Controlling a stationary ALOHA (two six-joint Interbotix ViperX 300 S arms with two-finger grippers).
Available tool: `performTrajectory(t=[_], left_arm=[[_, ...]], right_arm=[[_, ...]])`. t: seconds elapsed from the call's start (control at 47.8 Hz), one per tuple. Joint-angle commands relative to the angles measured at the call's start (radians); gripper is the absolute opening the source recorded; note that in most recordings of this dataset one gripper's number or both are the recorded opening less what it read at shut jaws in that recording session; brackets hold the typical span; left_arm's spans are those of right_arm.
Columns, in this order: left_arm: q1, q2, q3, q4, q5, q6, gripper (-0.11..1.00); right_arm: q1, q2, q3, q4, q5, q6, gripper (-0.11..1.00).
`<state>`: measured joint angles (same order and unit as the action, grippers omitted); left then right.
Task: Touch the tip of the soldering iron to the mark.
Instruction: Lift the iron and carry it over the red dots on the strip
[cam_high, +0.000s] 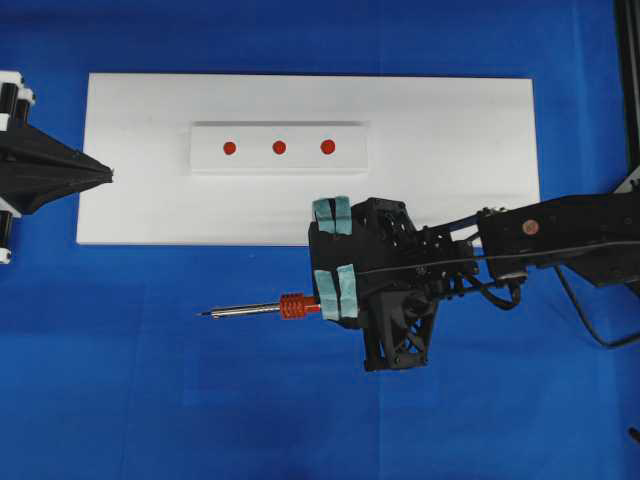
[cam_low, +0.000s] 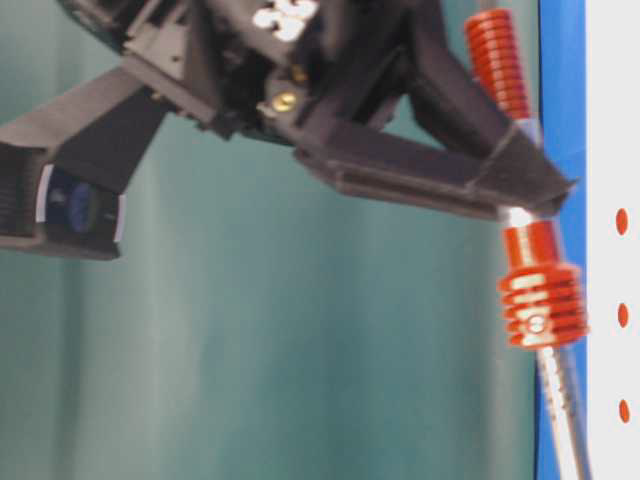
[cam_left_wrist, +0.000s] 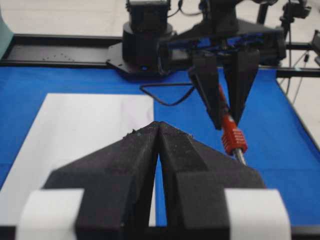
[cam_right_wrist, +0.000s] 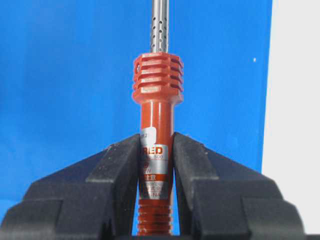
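Jaws of the right gripper (cam_right_wrist: 156, 165) clamp the soldering iron's (cam_right_wrist: 156, 130) ribbed red-orange handle.

The left gripper (cam_left_wrist: 158, 131) shows two black wedge-shaped fingers (cam_left_wrist: 125, 165) pressed together over a white flat board (cam_left_wrist: 85, 130) on the blue surface (cam_left_wrist: 270, 150). Beyond, the right gripper (cam_left_wrist: 227, 120) clamps the red-orange-handled soldering iron (cam_left_wrist: 233, 139), its black cord (cam_left_wrist: 165, 95) looping behind.
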<state>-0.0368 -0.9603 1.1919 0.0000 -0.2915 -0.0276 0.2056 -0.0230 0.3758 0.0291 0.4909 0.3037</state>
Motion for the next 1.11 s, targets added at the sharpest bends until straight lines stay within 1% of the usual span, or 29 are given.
performTrajectory(t=[0.0,0.188,0.335,0.419,0.67,0.816,0.9,1.026,1.088], left_arm=[[0.005,0.005,-0.012,-0.002,-0.006,-0.002,0.02],[0.005,0.005,-0.011,-0.002,-0.005,-0.002,0.02],[0.005,0.005,-0.011,-0.002,-0.005,-0.002,0.02],[0.005,0.005,-0.011,-0.002,-0.003,0.000,0.02],[0.005,0.006,-0.012,0.000,-0.005,-0.002,0.02],[0.005,0.008,-0.011,-0.002,-0.005,-0.002,0.02],[0.005,0.008,-0.011,0.000,-0.005,-0.002,0.02],[0.005,0.006,-0.011,-0.002,-0.003,-0.002,0.02],[0.005,0.006,-0.012,-0.002,-0.005,-0.002,0.02]], right_arm=[[-0.002,-0.025,-0.028,-0.002,0.005,0.002,0.07],[-0.008,-0.025,-0.028,-0.003,0.000,0.002,0.07],[-0.031,-0.028,-0.028,-0.005,0.003,0.000,0.07],[-0.048,-0.031,-0.026,-0.014,0.006,-0.003,0.07],[-0.137,-0.048,-0.021,-0.092,0.049,-0.018,0.07],[-0.196,-0.052,-0.021,-0.153,0.081,-0.034,0.07],[-0.230,-0.051,-0.025,-0.179,0.092,-0.049,0.07],[-0.270,-0.051,-0.026,-0.202,0.095,-0.080,0.07],[-0.291,-0.052,-0.028,-0.204,0.095,-0.101,0.07]])
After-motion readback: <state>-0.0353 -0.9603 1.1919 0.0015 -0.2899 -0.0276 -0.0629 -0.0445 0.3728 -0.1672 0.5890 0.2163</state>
